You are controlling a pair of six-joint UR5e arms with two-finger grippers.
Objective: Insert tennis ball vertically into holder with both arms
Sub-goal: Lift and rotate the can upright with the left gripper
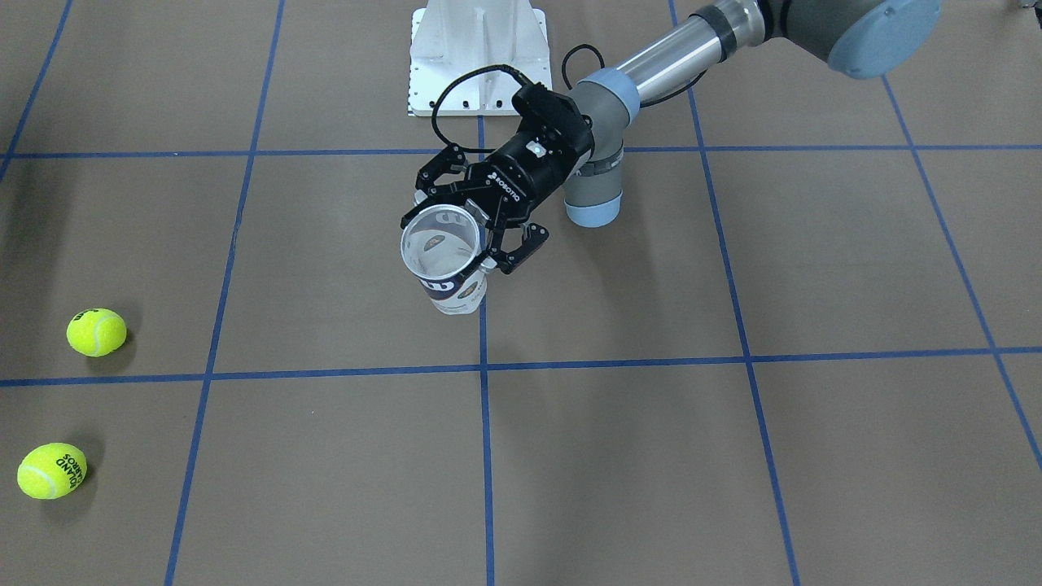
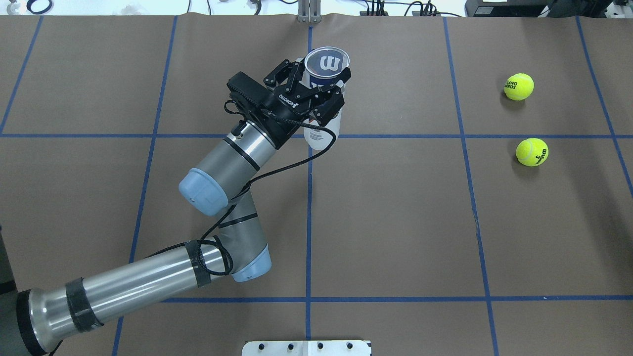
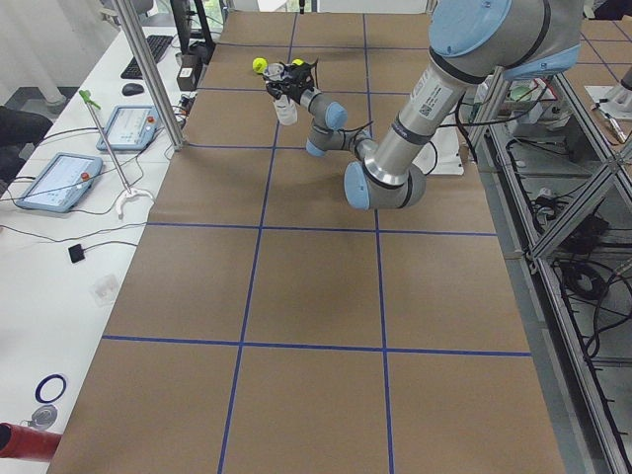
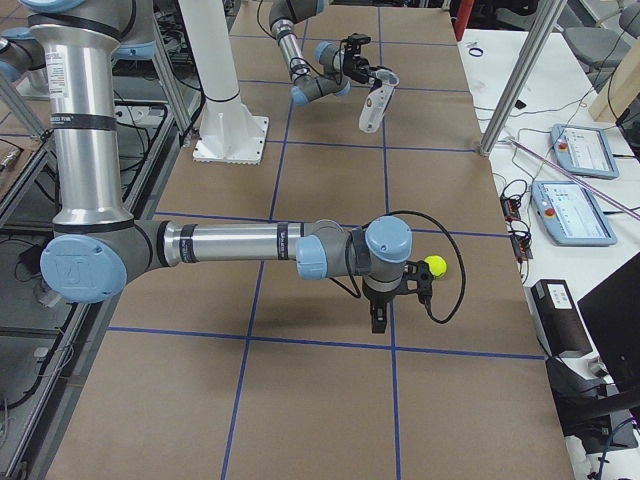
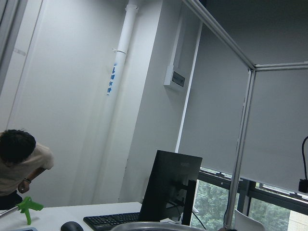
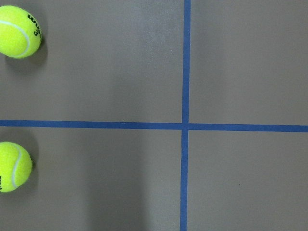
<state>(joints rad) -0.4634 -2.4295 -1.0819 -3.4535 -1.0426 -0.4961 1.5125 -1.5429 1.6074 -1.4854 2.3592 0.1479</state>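
The holder, a clear can with a navy W label, is held roughly upright with its open end up well above the table. My left gripper is shut on its upper part from the side. Both also show in the overhead view: gripper, holder. Two yellow tennis balls lie on the table on my right side, also seen in the front view. My right gripper points down beside a ball; it is open. Its wrist view shows both balls but no fingers.
The table is brown paper with a blue tape grid. The white bolted base stands at the robot's side. Desks with tablets and a keyboard flank the far edge. A person shows in the left wrist view.
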